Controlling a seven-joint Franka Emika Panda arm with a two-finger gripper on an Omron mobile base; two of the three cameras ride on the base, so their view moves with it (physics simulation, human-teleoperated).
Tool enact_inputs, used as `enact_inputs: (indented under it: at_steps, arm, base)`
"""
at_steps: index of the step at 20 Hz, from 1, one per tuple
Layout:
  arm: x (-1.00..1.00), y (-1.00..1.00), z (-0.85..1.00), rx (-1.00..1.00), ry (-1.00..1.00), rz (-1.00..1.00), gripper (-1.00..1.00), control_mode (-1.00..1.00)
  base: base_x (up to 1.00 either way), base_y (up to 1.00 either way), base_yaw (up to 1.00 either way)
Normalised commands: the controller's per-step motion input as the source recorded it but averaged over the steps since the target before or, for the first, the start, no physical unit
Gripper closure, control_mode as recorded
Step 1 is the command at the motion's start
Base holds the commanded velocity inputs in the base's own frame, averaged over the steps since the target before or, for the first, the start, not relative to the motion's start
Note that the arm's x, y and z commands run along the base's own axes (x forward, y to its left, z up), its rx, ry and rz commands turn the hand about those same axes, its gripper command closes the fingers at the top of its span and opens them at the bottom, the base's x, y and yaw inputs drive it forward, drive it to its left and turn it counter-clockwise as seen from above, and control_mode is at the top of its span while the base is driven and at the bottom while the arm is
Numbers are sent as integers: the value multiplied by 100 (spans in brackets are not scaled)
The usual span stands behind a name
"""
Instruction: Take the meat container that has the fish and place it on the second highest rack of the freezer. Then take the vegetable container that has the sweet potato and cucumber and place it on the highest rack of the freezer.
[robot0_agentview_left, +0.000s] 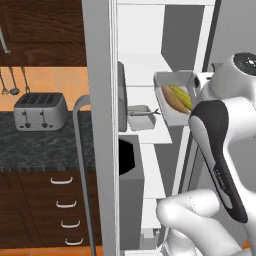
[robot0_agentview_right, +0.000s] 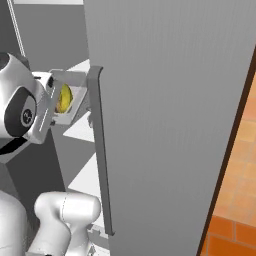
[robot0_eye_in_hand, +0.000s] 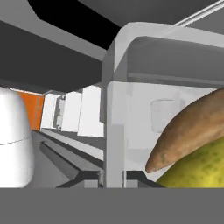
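My gripper is shut on the rim of the vegetable container, a pale tray held tilted in front of the freezer's white shelves. In it lie the orange-brown sweet potato and the yellow-green cucumber. The hand view shows the gripper clamped on the tray wall, with the sweet potato and cucumber close by. From the right, the tray hangs by the gripper. The meat container with the fish sits on the second highest rack, below the highest rack.
The open grey freezer door with its bar handle and a dark door bin stands left of the shelves. The other door and its handle wall off the right. A toaster sits on the dark counter.
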Motion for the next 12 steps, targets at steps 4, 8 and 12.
enact_inputs:
  at_steps: [4, 8, 12]
  arm:
    - [78, 1, 85, 10, -11, -1, 100, -100]
    - [75, 0, 66, 5, 0, 0, 100, -100]
    - [71, 0, 40, 0, 0, 0, 100, -100]
  base:
    - [0, 0, 0]
    - [0, 0, 0]
    - [0, 0, 0]
